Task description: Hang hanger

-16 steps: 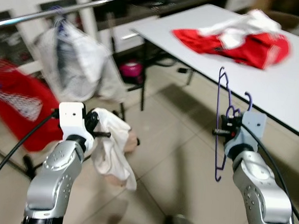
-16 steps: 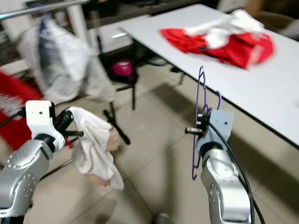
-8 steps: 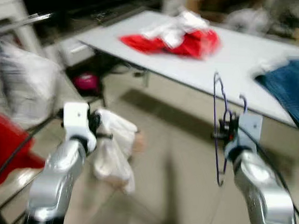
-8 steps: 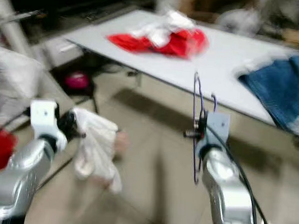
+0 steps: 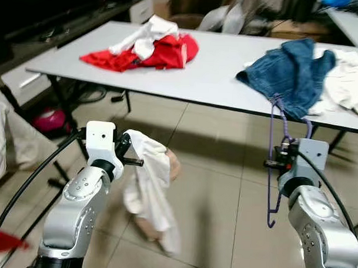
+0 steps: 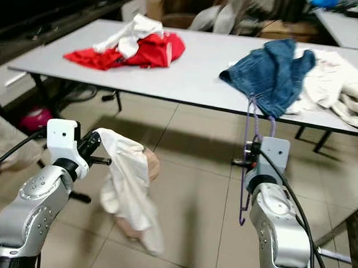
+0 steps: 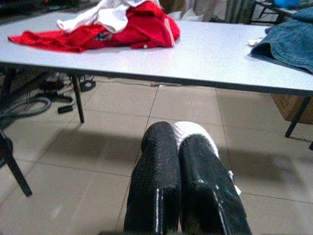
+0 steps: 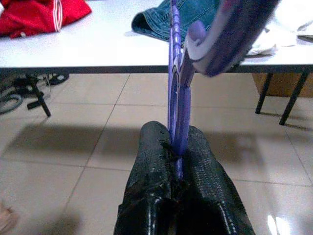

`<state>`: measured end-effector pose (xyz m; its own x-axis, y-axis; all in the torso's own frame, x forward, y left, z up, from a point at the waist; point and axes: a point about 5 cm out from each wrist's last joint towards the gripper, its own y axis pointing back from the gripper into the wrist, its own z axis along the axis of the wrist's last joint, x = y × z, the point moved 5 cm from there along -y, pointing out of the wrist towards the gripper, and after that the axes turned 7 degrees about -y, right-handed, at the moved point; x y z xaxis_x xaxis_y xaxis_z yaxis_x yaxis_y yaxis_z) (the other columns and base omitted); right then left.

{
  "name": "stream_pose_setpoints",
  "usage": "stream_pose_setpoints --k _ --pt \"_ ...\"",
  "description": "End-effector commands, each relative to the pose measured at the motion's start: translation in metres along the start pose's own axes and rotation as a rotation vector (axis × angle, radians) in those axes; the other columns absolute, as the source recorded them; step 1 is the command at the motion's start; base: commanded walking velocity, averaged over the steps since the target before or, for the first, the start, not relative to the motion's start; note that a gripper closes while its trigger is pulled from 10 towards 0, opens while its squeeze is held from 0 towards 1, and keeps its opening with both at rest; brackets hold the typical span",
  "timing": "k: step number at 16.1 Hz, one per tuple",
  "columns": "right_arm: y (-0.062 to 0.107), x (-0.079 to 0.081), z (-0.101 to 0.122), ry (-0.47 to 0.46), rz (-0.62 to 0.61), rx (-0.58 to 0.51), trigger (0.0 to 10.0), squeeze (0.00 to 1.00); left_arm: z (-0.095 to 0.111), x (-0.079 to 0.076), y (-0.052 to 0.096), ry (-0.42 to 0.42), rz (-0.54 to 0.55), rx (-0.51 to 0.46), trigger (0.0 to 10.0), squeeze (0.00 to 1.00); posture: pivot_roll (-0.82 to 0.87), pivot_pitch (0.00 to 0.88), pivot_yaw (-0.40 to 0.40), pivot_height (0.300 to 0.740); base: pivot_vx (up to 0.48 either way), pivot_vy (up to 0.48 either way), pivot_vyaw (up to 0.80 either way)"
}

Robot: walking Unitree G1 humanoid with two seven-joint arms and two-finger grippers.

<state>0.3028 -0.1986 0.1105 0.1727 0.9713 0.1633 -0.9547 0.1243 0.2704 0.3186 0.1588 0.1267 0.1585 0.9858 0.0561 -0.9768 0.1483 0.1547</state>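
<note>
A thin purple hanger (image 5: 270,172) stands upright in front of me on the right, its hook end (image 8: 230,29) up. My right gripper (image 5: 278,163) is shut on the hanger's wire (image 8: 174,73), which runs up from between the black fingers (image 8: 151,147). On the left, my left gripper (image 5: 131,160) is shut on a white garment (image 5: 150,189) that hangs down limp toward the tiled floor. A bit of that white cloth (image 7: 195,134) pokes out between the left fingers (image 7: 159,161).
A long grey table (image 5: 216,79) stretches across ahead, carrying a red and white clothes heap (image 5: 147,47), blue jeans (image 5: 296,70) and cream garments (image 5: 348,81). Black table legs (image 5: 58,103) and a pink object (image 5: 50,119) stand at the left. Tiled floor lies between me and the table.
The whole view has swung right: the rail's top bar has left the picture, its hung clothes still show at the left edge, and the table with the jeans now faces me. Both grippers keep their holds.
</note>
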Motion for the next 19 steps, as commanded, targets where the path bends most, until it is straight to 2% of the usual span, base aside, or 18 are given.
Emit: stream_pose_setpoints --k 1,5,8,19 --pt "0.001 0.014 0.007 -0.011 0.051 -0.030 10.0 0.00 0.006 0.006 0.000 -0.016 0.014 -0.021 10.0 0.00 -0.12 0.003 0.070 0.740 0.000 0.315 -0.80" --pt "0.001 0.021 0.008 0.010 0.074 -0.044 10.0 0.00 0.006 0.006 -0.001 -0.022 0.012 -0.019 10.0 0.00 -0.12 0.004 0.072 0.740 0.000 0.350 -0.63" --pt "0.001 0.028 0.008 0.013 0.097 -0.048 10.0 0.00 0.007 0.007 -0.002 -0.027 0.013 -0.019 10.0 0.00 -0.12 0.006 0.074 0.740 0.000 0.375 0.00" --pt "0.000 0.029 0.007 0.012 0.106 -0.047 10.0 0.00 0.007 0.005 -0.003 -0.035 0.008 -0.017 10.0 0.00 -0.12 0.005 0.073 0.740 0.000 0.375 0.00"
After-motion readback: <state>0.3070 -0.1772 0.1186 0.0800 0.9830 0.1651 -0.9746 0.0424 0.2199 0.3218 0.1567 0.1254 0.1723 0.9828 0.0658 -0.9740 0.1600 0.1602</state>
